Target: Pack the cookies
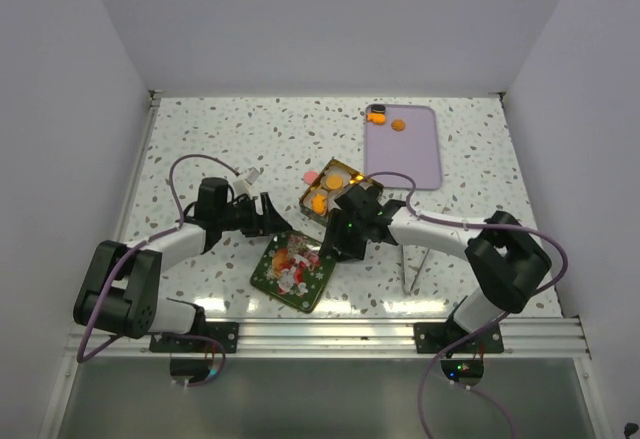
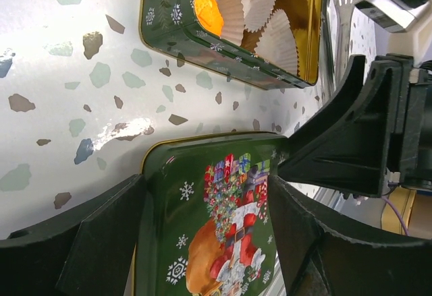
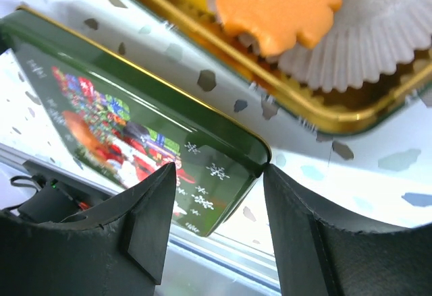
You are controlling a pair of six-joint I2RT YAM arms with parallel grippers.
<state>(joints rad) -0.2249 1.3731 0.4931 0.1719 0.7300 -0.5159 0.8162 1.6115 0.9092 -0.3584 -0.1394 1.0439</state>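
Orange cookies [image 1: 338, 181] lie in white paper cups inside the open green and gold tin [image 1: 305, 191] at mid-table, with a pink one [image 1: 311, 176] at its far corner. More cookies [image 1: 398, 125], orange and one black, lie on the purple tray [image 1: 415, 159]. The green Santa lid [image 1: 293, 267] lies flat in front of the tin. My left gripper [image 1: 268, 215] is open over the lid's left corner; the lid [image 2: 216, 228] shows between its fingers. My right gripper [image 1: 338, 241] is open at the lid's right corner, which touches one finger [image 3: 297, 208]. An orange cookie [image 3: 277, 3] shows in the tin.
A pair of metal tongs rests on the table right of the lid, under the right arm. The table's near edge is a metal rail [image 1: 330, 334]. White walls close in the sides and back.
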